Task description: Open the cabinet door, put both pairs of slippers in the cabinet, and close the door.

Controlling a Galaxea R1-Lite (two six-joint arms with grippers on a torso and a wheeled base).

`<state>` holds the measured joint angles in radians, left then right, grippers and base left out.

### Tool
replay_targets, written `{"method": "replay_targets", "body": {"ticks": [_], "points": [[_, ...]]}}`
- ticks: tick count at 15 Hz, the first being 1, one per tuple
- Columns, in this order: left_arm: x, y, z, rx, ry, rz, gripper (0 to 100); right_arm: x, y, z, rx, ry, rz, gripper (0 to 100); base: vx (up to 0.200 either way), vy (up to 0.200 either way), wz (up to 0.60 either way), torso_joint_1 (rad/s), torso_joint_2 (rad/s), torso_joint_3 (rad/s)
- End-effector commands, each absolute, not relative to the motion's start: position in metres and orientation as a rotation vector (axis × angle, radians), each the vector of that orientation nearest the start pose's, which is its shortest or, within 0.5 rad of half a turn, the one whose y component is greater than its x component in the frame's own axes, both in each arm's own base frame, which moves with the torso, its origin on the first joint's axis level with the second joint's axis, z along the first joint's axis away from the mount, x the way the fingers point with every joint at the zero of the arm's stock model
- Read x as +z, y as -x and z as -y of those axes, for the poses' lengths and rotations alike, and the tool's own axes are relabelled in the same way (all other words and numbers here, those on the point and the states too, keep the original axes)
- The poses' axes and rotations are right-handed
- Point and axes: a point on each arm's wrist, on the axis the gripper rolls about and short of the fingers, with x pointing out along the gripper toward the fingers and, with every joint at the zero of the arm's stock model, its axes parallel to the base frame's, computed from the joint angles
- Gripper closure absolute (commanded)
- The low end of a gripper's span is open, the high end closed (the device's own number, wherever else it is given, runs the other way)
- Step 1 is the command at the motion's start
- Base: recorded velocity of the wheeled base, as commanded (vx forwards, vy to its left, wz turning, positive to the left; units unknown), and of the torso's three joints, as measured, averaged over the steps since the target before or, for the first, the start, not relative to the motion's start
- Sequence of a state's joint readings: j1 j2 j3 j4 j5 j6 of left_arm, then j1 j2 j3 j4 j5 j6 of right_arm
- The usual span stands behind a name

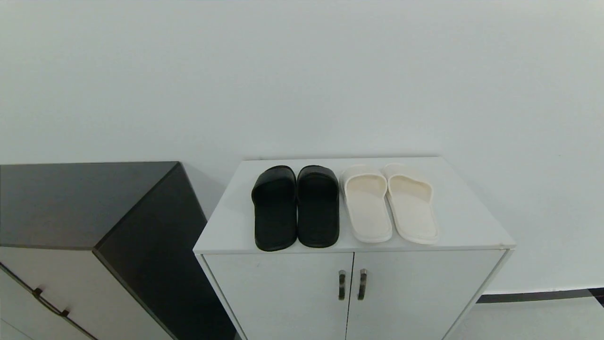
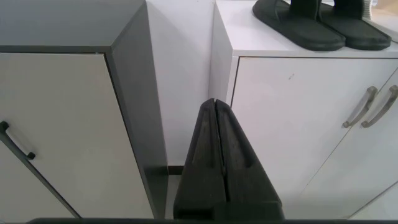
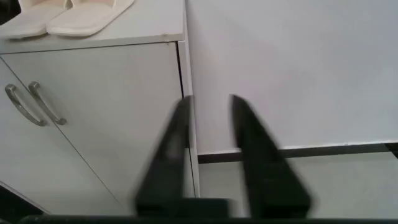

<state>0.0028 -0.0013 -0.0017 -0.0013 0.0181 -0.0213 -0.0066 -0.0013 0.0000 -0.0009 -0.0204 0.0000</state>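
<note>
While atop cabinet (image 1: 465, 215) — slippers (image 1: 318, 210), paired.

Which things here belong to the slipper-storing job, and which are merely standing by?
Job: black slippers, white slippers, white cabinet, its door handles.
Standing by: dark-topped cabinet, wall.

The head camera is looking forward and down onto the top and door fronts of the white cabinet (image 1: 465, 215). The wrist cameras are sitting lower and nearer, facing its left and right front corners; all three are sharing the door handles (image 1: 362, 284).
</note>
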Motion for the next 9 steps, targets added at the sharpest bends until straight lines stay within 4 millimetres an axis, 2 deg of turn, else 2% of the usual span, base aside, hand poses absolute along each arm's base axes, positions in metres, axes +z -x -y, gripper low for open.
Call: {"method": "replay_targets", "body": {"ticks": [1,5,6,7,9], "points": [[0.076,0.023,0.000,0.021,0.021,0.003,100,0.075,0.023,0.000,-0.025,0.015,0.000,0,0.000,0.000,0.00,0.000,0.00,0.000],[0.076,0.023,0.000,0.023,0.023,0.003,100,0.077,0.023,0.001,-0.058,-0.072,0.019,0,0.000,0.000,0.00,0.000,0.00,0.000],[0.076,0.023,0.000,0.021,0.020,0.003,100,0.107,0.030,0.001,-0.041,-0.092,0.151,0,0.000,0.000,0.00,0.000,0.00,0.000],[0.076,0.023,0.000,0.021,0.020,0.003,100,0.144,0.036,0.000,0.021,-0.118,0.197,0,0.000,0.000,0.00,0.000,0.00,0.000],[0.076,0.023,0.000,0.021,0.020,0.003,100,0.153,0.025,-0.003,0.133,-0.104,0.036,0,0.000,0.000,0.00,0.000,0.00,0.000]]}}
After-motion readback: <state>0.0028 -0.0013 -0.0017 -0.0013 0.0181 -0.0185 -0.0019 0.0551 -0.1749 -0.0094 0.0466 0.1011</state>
